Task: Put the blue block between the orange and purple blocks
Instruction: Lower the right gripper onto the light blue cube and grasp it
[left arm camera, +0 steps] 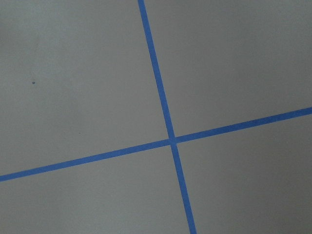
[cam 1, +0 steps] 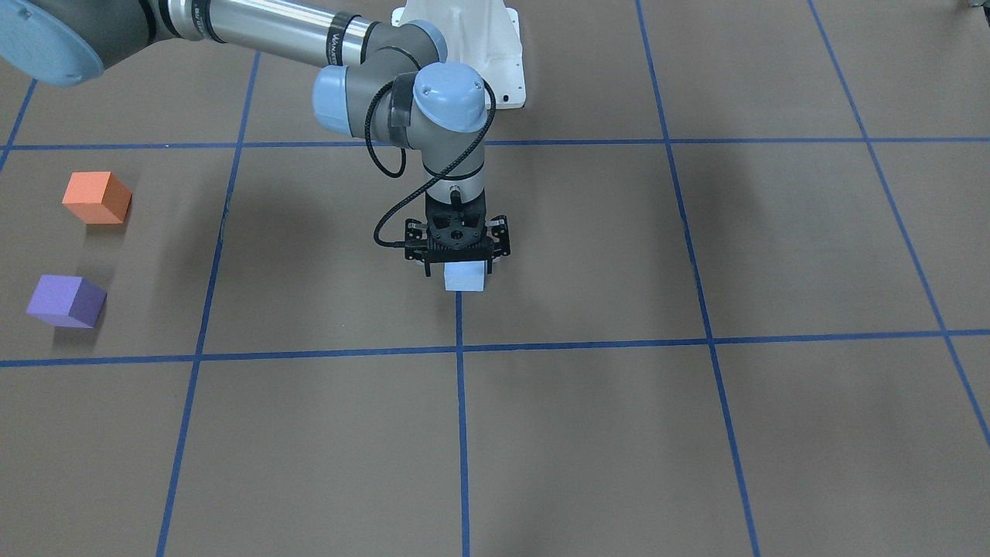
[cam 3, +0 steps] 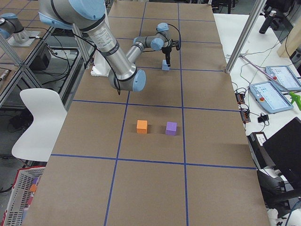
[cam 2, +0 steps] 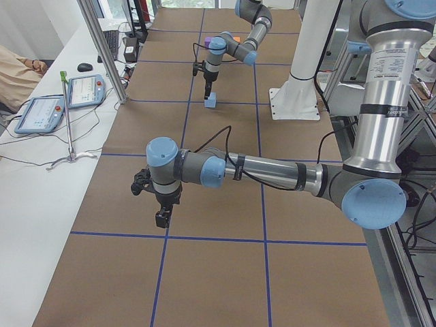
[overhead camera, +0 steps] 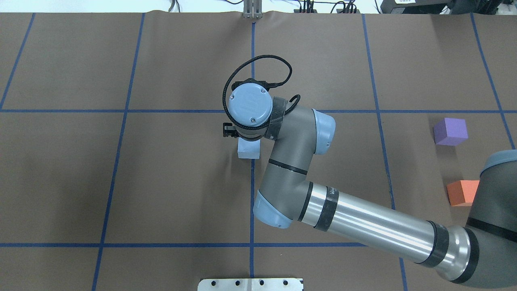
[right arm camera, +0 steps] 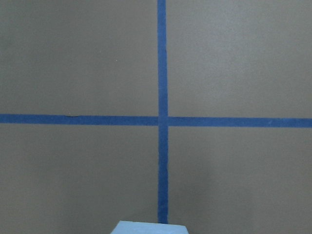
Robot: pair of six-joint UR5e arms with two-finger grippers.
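Observation:
The light blue block (cam 1: 465, 277) stands on the brown table at the centre line; it also shows in the overhead view (overhead camera: 248, 150) and at the bottom edge of the right wrist view (right arm camera: 148, 227). My right gripper (cam 1: 459, 269) points straight down over it, its fingers either side of the block with a gap on one side, so it looks open. The orange block (cam 1: 97, 197) and the purple block (cam 1: 66, 301) sit far off on my right side, a small gap between them (overhead camera: 462, 192) (overhead camera: 450, 131). My left gripper (cam 2: 162, 218) hangs high over bare table; I cannot tell whether it is open or shut.
Blue tape lines (cam 1: 459, 348) divide the brown table into squares. The white robot base (cam 1: 495, 54) stands behind the blue block. My right arm's long silver link (overhead camera: 363, 222) passes over the table near the orange block. Operator screens (cam 2: 65, 99) lie beside the table.

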